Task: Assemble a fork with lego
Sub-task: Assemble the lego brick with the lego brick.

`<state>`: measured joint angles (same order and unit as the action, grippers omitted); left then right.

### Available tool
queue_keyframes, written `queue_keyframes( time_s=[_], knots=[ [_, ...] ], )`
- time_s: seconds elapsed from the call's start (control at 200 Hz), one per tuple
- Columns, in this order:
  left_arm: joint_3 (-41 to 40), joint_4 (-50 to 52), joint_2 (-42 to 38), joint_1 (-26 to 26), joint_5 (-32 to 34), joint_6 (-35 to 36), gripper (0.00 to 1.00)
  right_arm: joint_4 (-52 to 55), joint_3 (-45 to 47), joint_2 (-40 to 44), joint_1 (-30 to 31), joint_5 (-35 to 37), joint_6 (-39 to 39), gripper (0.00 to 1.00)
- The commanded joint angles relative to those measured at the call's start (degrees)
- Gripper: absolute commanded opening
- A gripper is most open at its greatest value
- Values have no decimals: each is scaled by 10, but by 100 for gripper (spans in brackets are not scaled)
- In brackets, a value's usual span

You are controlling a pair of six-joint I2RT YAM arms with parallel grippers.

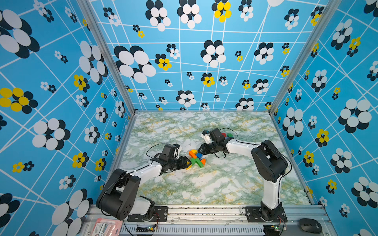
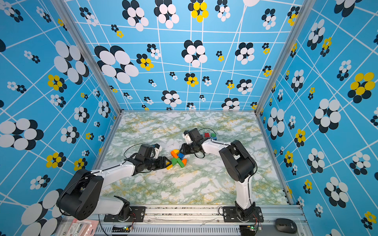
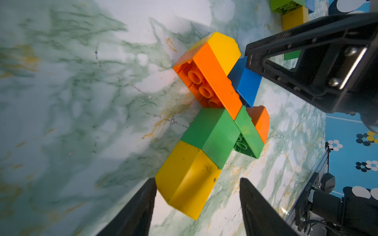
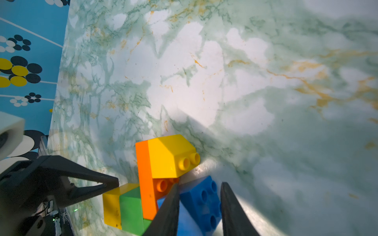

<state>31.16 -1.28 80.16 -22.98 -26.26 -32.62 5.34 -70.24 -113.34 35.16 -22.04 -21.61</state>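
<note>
- one chunky lego clump (image 1: pixel 196 159) lies about mid-bench (image 1: pixel 204 188), right between the two arms, in both top views.
- up close it's an orange oblong brick (image 3: pixel 216 81) with a yellow sloped brick (image 3: pixel 223 51) stuck on it and a blue brick (image 4: pixel 202 198) tucked in beside. then come green bricks (image 3: pixel 212 134) and a yellow end brick (image 3: pixel 188 179), so the whole thing reads as a crossed shape.
- right fingers (image 4: pixel 166 212) are pinched narrow on the blue brick, one on each side of it.
- left fingers (image 3: pixel 139 208) stand wider and straddle the yellow end brick. one is right at its edge, the other has bare bench showing between it and the brick.
- few spare bricks (image 1: pixel 227 135) in red, green and blue sit farther back, behind the right wrist and apart from the clump.
</note>
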Motion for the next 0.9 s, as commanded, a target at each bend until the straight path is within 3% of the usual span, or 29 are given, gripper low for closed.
queue_keyframes(
  time_s=[0.0, 0.17, 0.41, 0.895],
  knots=[
    [-13, 17, -9, -5, 23, -13, 73, 9, -1, -4, -3, -10, 9, 35],
    [-20, 40, -40, -6, 48, -40, 77, 12, 0, 0, -3, -5, 11, 35],
    [-39, 24, -69, -32, 42, -87, 61, 17, -5, -5, -3, -8, 14, 34],
    [-22, -10, -22, -36, 32, -93, 51, 25, -3, -8, -3, -14, 15, 30]
  ],
)
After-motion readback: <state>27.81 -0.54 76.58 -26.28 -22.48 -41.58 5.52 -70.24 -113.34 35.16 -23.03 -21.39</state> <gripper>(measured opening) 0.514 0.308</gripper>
